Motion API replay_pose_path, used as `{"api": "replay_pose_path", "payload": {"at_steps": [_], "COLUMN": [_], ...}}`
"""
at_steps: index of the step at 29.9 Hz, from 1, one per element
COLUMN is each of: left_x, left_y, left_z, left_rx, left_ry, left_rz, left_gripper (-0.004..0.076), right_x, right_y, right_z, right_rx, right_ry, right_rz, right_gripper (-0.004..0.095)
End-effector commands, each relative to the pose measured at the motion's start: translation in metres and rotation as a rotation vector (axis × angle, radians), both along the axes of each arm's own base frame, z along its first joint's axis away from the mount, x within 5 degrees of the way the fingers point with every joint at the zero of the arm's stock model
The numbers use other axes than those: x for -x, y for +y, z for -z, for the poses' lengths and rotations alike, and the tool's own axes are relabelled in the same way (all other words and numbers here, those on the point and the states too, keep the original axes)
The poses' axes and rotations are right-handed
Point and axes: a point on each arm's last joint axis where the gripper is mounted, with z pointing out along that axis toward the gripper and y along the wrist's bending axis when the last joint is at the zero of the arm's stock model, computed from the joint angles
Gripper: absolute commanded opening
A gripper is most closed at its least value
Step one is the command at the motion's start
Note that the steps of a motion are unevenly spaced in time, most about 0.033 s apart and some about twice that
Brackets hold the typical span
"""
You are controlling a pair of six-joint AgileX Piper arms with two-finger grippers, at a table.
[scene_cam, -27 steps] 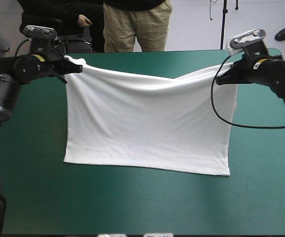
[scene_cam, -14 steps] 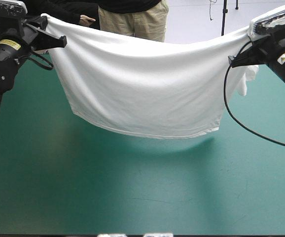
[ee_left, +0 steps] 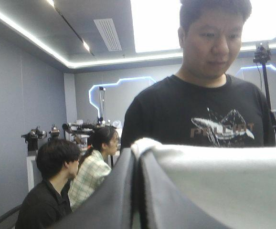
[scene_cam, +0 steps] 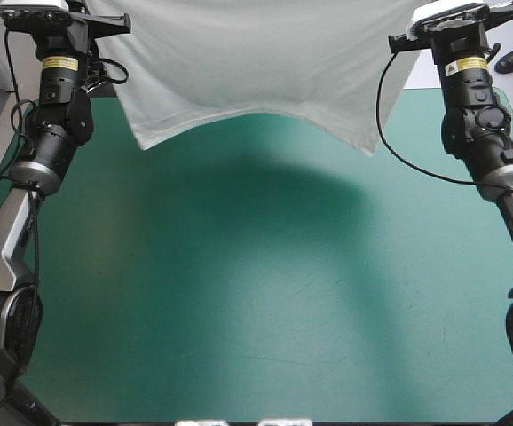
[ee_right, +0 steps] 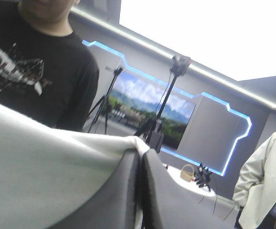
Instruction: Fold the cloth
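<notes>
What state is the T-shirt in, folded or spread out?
Spread out: the T-shirt hangs wide above the table, held between the left claw and right claw.

We see the T-shirt (scene_cam: 256, 62) plain white all over, greyer in its folds. The cover (scene_cam: 265, 293) is one even teal-green, darker where shadow falls. The left gripper (ee_left: 137, 157) and the right gripper (ee_right: 140, 157) have black fingers.

The table's teal-green cover (scene_cam: 265, 355) — a broad dark shadow (scene_cam: 265, 191) lies toward its far edge.
</notes>
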Motion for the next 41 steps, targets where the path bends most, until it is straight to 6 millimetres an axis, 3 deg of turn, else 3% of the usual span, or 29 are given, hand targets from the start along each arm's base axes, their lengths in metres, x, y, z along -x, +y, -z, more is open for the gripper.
{"api": "replay_pose_path", "payload": {"at_steps": [1, 4, 8, 17, 21, 26, 33, 41], "left_x": [0.008, -0.006, -0.013, -0.013, -0.004, 0.013, 0.045, 0.097], "left_y": [0.002, -0.001, -0.003, -0.014, -0.015, -0.017, -0.013, -0.006], "left_z": [-0.02, 0.0, 0.023, 0.088, 0.107, 0.128, 0.139, 0.148], "left_rx": [0.035, 0.009, -0.005, -0.08, -0.106, -0.118, -0.093, -0.121], "left_ry": [-0.116, -0.015, 0.132, 0.85, 1.068, 1.336, 1.356, 1.378], "left_rz": [-0.004, -0.004, 0.013, 0.134, 0.164, 0.203, 0.196, 0.172], "left_gripper": [-0.0017, -0.0017, -0.0017, -0.0017, -0.0017, -0.0017, -0.0017, -0.0017], "right_x": [0.006, -0.013, -0.03, -0.023, -0.013, -0.001, 0.029, 0.084], "right_y": [-0.005, -0.003, 0.002, 0.009, 0.009, -0.005, -0.029, -0.028], "right_z": [-0.018, 0.006, 0.042, 0.096, 0.113, 0.128, 0.135, 0.151], "right_rx": [-0.065, -0.091, -0.079, -0.051, -0.039, -0.152, -0.265, -0.262], "right_ry": [-0.249, -0.096, 0.263, 0.885, 1.101, 1.323, 1.389, 1.457], "right_rz": [0.016, -0.011, -0.035, -0.089, -0.107, -0.153, -0.187, -0.164], "right_gripper": [-0.0013, -0.0013, -0.0013, -0.0013, -0.0013, -0.0013, -0.001, -0.0007]}}
